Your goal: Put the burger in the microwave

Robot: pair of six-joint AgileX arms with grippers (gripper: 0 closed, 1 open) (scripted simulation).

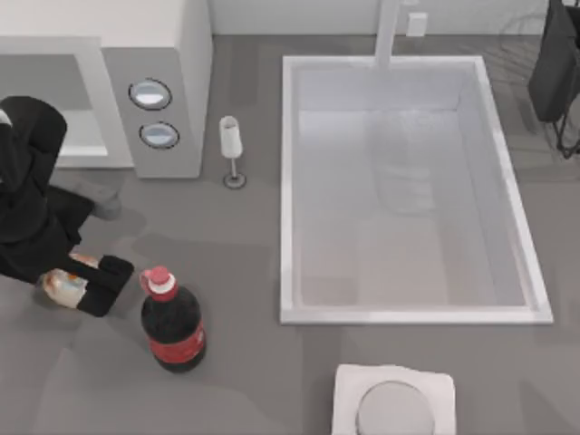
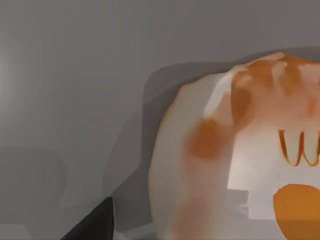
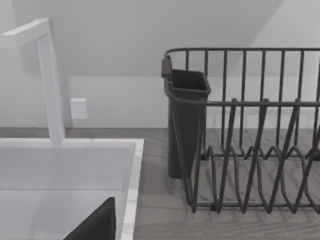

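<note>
My left claw is open at the burger just beside the cola bottle, in front of the microwave.

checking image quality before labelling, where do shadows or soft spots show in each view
Top view: the left tool and its arm throw soft grey shadows on the table by the cola. Left wrist view: the burger sits so close it looks soft-edged, a dark shadow behind it. Right wrist view: the rack lays thin stripe shadows on the counter.
</note>
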